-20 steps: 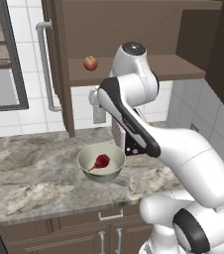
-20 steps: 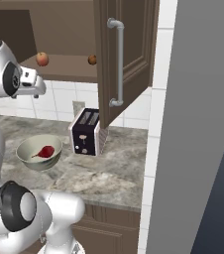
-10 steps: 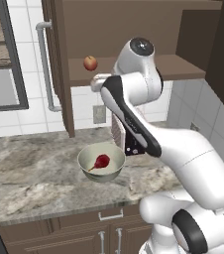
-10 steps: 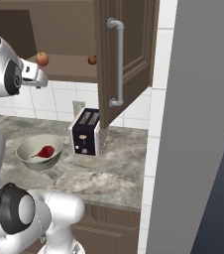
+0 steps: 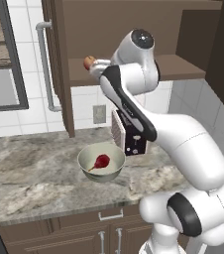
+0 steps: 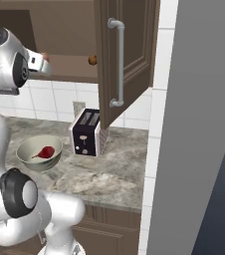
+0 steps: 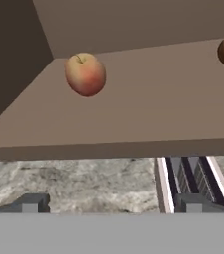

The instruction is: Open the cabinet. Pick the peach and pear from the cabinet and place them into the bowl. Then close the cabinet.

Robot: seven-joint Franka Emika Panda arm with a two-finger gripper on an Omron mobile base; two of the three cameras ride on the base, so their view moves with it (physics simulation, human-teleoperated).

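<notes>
Before the open cabinet (image 5: 114,30) shelf — pincer (image 7: 111,201) open, empty; pear (image 5: 102,161) in bowl (image 5: 101,161). Peach (image 7: 85,74) pick pending — next, probably advance and close on it.

The cabinet (image 5: 134,39) is dark brown wood and hangs above the counter with both panelled doors swung open; each door carries a long vertical silver bar handle. The peach (image 7: 85,74), round and pale orange-pink with a reddish blush, sits upright on the cabinet's shelf near the left inner wall, stem dimple up. The pear (image 5: 101,161), deep red with a thin stem end, lies on its side inside the bowl (image 5: 86,159). The bowl, wide, round, pale grey-green and glossy, stands on the counter below the cabinet
</notes>
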